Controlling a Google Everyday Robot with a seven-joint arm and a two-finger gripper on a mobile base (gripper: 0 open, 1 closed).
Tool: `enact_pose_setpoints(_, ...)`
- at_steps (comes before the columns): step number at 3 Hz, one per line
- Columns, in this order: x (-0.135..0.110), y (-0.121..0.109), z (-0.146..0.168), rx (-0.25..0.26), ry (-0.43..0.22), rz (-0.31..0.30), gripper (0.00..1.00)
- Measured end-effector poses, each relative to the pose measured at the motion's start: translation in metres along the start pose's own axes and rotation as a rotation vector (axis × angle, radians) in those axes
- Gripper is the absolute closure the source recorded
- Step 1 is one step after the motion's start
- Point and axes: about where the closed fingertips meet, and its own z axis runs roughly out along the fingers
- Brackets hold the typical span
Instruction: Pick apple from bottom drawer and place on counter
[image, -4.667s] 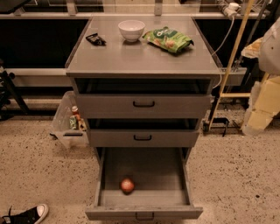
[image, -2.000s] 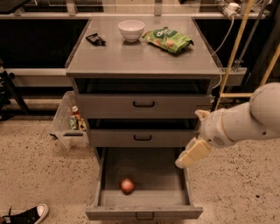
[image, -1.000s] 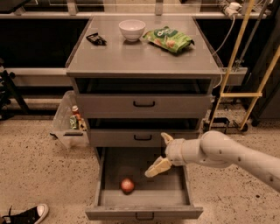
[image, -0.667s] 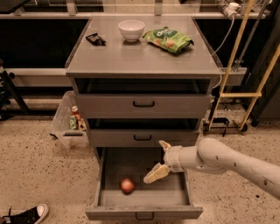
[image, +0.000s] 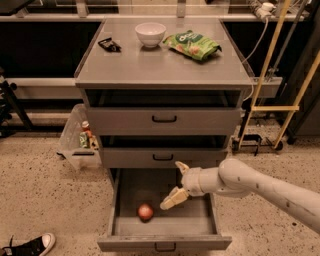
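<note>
Gripper (image: 176, 184) edged left, jaws apart, just right of apple (image: 145, 212) in bottom drawer (image: 165, 243).

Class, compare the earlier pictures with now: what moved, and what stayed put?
The robot's white gripper swung in from the right, down and leftwards into the open grey bottom drawer. Its jaws are spread beside the small red apple, holding nothing. The apple, and the white bowl and green snack bag on the grey counter, stayed put.
</note>
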Motion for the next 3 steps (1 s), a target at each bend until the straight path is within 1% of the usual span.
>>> enact_pose_setpoints(1, 0.029, -0.012, 0.054, -0.056, -0.034, -0.062, 0.00)
enact_pose_setpoints(2, 0.070, -0.021, 0.113, -0.108, -0.036, -0.098, 0.00)
enact_pose_setpoints(3, 0.107, -0.029, 0.159, -0.135, -0.052, -0.120, 0.00)
